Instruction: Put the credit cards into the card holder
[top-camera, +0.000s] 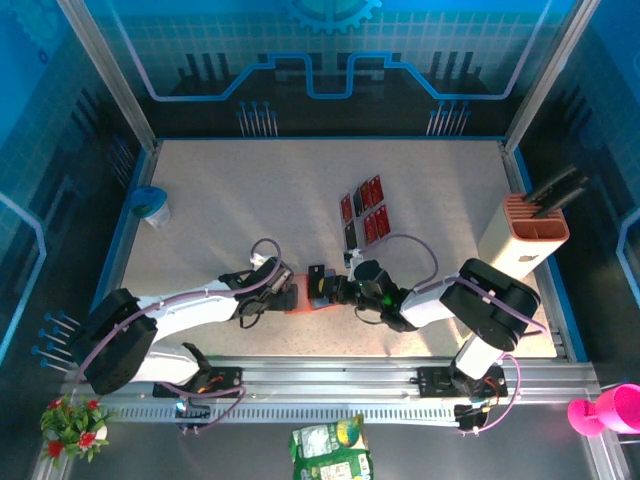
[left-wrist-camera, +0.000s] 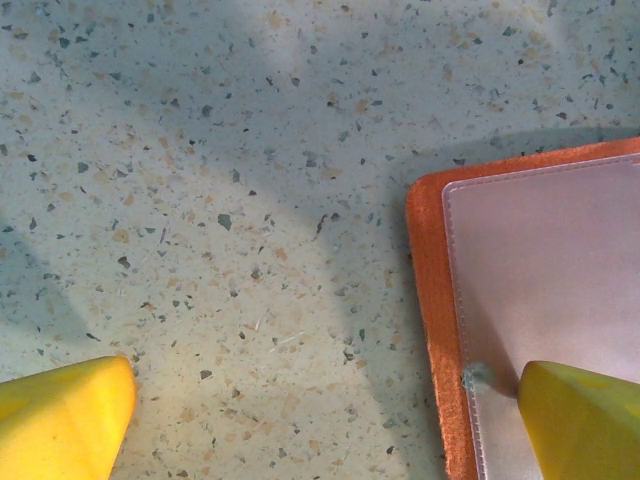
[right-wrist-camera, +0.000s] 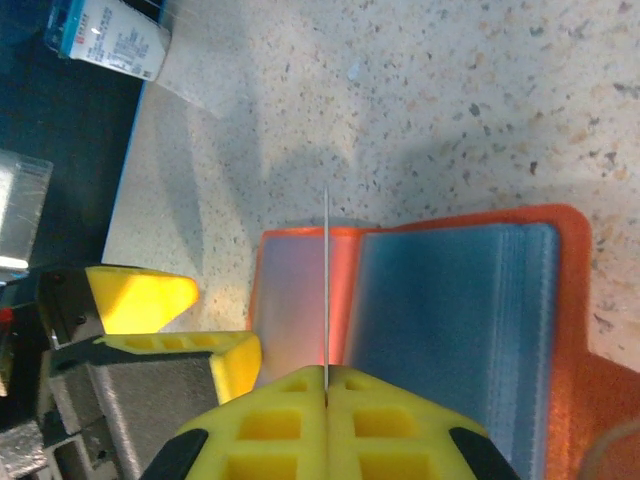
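The card holder (top-camera: 298, 303) lies open on the table, orange with grey-blue sleeves (right-wrist-camera: 450, 320). My right gripper (right-wrist-camera: 326, 372) is shut on a thin credit card (right-wrist-camera: 326, 280), seen edge-on and standing upright over the holder's fold. My left gripper (left-wrist-camera: 320, 425) is open and straddles the holder's orange edge (left-wrist-camera: 430, 300). One of its fingertips (left-wrist-camera: 580, 420) is over the clear flap and the other (left-wrist-camera: 60, 420) is over bare table. Both grippers meet at the holder in the top view: left (top-camera: 283, 292), right (top-camera: 322, 290). Several red and black credit cards (top-camera: 365, 212) lie in a cluster behind.
A tall salmon-and-white box with black tools (top-camera: 525, 235) stands at the right edge. A small white tub with a blue lid (top-camera: 155, 205) sits at the far left. The table's left edge and a white labelled container (right-wrist-camera: 110, 35) appear beyond the holder.
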